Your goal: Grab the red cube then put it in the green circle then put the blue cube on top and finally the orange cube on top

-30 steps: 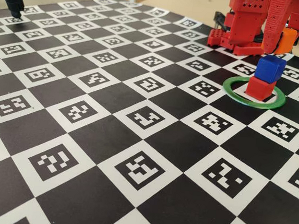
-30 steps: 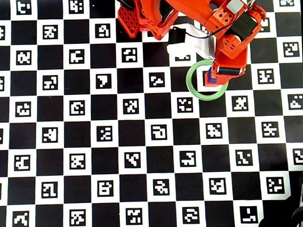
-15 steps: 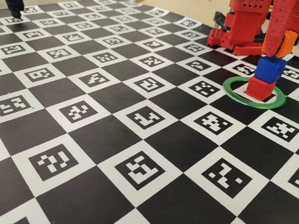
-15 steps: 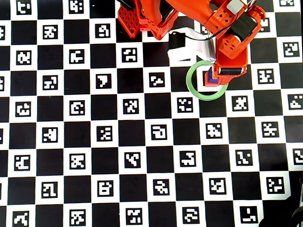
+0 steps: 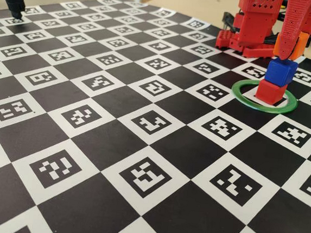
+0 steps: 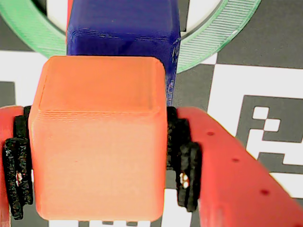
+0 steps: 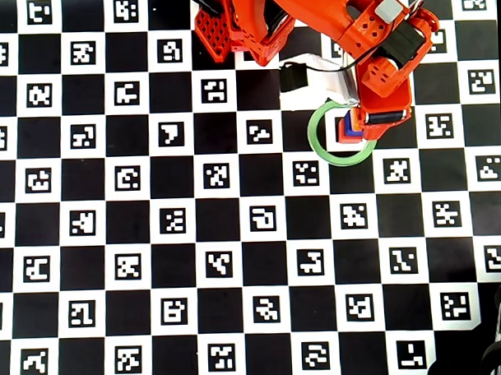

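Clamped between our gripper's (image 6: 97, 163) 2 red jaws, the orange cube (image 6: 99, 137) fills about a third of the wrist view, with the black pads (image 6: 182, 161) pressed against its left and right faces. We see the same grip in the fixed view, where the gripper (image 5: 290, 47) hangs from the red arm (image 5: 301, 15) with the orange cube (image 5: 299, 44) held above and slightly behind the stack.

Beneath everything lies the checkered marker board (image 5: 116, 124), black and white squares with coded patterns. On it rests the green circle (image 5: 239, 94), a thin flat ring. Inside the ring stands the red cube (image 5: 270, 91), and the blue cube (image 5: 281, 72) sits on top of it, turned a little relative to the red one.

From the wrist view, the blue cube (image 6: 123, 26) lies directly past the held orange cube, partly covered by it, with the green circle (image 6: 215, 33) curving behind. We cannot tell whether orange touches blue. In the overhead view the gripper (image 7: 372, 121) covers most of the stack within the green circle (image 7: 323, 144).
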Robot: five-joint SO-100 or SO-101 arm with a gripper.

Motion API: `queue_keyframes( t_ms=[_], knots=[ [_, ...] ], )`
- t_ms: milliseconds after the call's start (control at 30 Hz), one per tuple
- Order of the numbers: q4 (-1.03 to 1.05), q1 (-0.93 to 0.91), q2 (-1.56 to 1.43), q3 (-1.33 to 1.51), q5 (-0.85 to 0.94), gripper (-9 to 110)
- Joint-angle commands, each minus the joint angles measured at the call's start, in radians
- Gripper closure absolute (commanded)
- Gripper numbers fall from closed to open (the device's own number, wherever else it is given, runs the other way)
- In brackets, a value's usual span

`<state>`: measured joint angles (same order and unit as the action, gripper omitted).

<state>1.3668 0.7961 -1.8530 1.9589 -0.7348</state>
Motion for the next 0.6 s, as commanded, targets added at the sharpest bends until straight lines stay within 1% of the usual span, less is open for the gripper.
queue_keyframes(
  t_ms=[0,567],
  knots=[
    [0.002,0.015,-0.052,-0.017,0.009,96],
    [-0.025,0.020,-0.054,0.017,-0.008,96]
  ],
)
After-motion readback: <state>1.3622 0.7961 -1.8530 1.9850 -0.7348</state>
